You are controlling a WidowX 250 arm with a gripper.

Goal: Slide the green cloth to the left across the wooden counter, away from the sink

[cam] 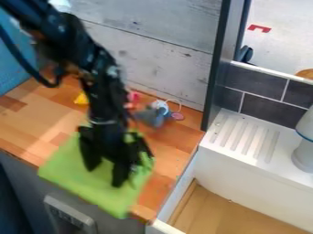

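With gripper point(107, 174) spread wide, best kept pressed gently onto the green cloth point(73, 176) while sliding it over the counter

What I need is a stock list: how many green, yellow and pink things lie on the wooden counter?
Green: 1, the flat green cloth
Yellow: 1, the small yellow piece
Pink: at least 2, a round pink disc and a small pink piece
Total: at least 4

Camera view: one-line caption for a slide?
Black gripper over a green cloth on a wooden counter, small colorful items behind.
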